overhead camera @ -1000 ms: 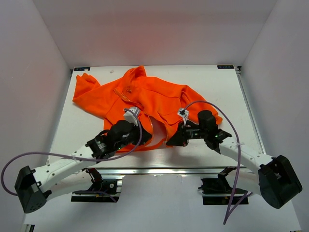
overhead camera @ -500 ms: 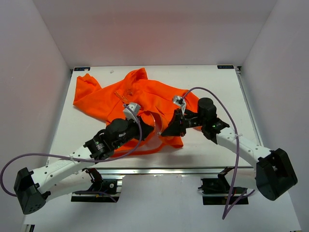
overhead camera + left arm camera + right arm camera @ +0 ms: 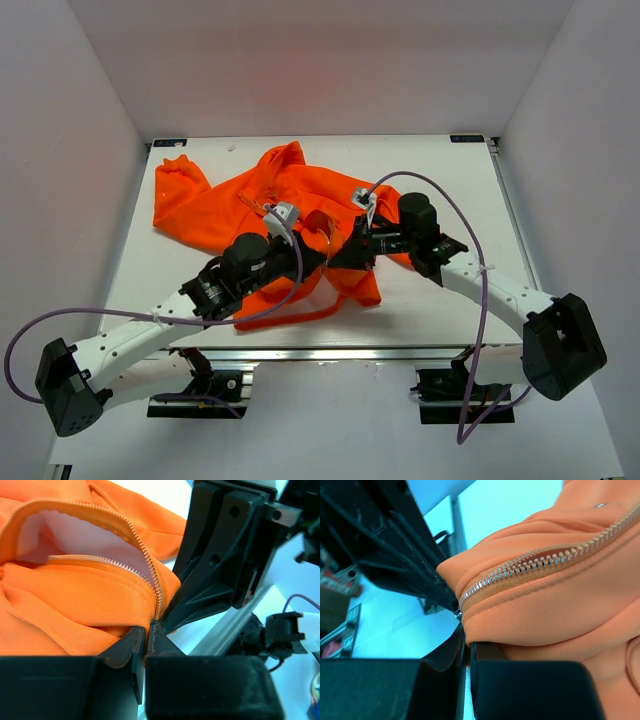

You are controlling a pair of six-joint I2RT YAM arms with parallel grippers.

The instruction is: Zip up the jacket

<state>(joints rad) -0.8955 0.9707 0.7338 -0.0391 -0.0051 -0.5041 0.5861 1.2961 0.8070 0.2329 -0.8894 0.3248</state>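
Note:
The bright orange jacket lies crumpled on the white table, its front bunched up between the arms. My left gripper is shut on the jacket's front edge at the lower end of the light zipper; the pale lining shows in the open gap. My right gripper is shut on the other zipper edge, right against the left gripper. The two grippers nearly touch tip to tip. The zipper slider is hard to make out.
The white table has a metal rail along its near edge. White walls enclose the left, right and back. Each arm's purple cable loops above the table. One sleeve lies at the far left.
Both grippers have moved away from the near edge and toward each other, pulling the jacket's lower front up and together. The hem has bunched and the gap between the front panels has narrowed.

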